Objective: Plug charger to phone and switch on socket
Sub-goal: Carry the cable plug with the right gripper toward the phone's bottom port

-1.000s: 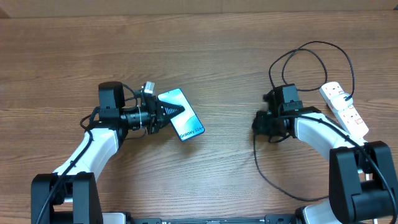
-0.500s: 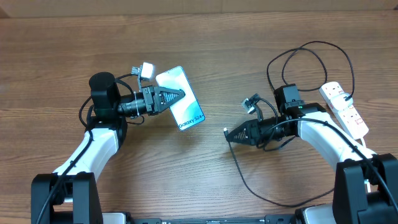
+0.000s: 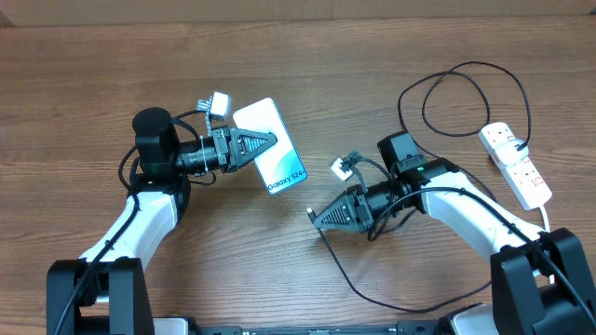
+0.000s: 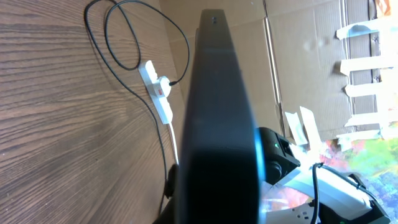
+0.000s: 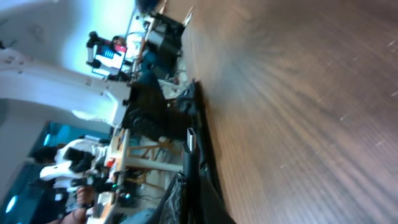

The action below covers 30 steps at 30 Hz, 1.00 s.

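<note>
- Nearest the front edge of the table [image 3: 93, 74], the charger [image 3: 475, 63] lies in a slack curve: a thin, round, black cable on brown, matt wood-grain board
- Right gripper [image 3: 319, 221]: dark, tapered fingers pinched together on the cable's free end; the small plug tip projects just past the fingertips, toward the left arm's side
- Left gripper [image 3: 265, 141]: dark, wedge-shaped fingers clamped on the phone [image 3: 287, 166], reaching in across one long edge
- Phone: slim, flat rectangle with rounded corners, glossy light blue screen, black edges, dark "Galaxy S24" lettering at its nearer end; it sits left of centre, set at an angle, apart from the plug tip; the left wrist view shows it edge-on as a smooth black band
- Socket [image 3: 517, 163]: elongated white plastic strip at the far right, lying flat and slantwise, small red switches beside its outlets; switch positions are too small to read
- Beyond the right arm the cable forms a wide loop and meets the socket at a white plug near its far end
- Farthest: a cardboard wall [image 4: 298, 37] with white tape strips
</note>
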Available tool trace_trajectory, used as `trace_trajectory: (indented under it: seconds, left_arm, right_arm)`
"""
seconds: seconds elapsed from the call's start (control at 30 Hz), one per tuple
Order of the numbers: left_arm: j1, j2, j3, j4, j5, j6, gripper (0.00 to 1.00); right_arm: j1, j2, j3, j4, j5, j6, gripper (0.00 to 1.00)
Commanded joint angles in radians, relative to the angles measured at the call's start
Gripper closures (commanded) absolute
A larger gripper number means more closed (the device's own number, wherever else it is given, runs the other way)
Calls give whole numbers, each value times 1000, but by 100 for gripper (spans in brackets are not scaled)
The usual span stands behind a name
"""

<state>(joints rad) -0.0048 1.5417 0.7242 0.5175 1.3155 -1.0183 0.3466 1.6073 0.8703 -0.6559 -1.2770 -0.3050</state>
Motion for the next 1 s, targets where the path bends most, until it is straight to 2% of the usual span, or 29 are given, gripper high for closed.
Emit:
trace_trajectory:
  seconds: [0.0, 0.33, 0.77, 0.97]
  left_arm:
    - [-9, -10, 10, 11, 36, 2, 96]
    - [-14, -10, 10, 11, 50, 20, 96]
    - [-75, -10, 10, 11, 77, 19, 96]
    - [-75, -10, 10, 11, 76, 16, 96]
  right_arm:
    - [0, -14, 53, 27, 20, 74, 96]
    - [0, -14, 88, 5, 13, 139, 96]
    - [0, -14, 87, -138, -8, 141, 96]
    - [0, -14, 87, -133, -6, 140, 96]
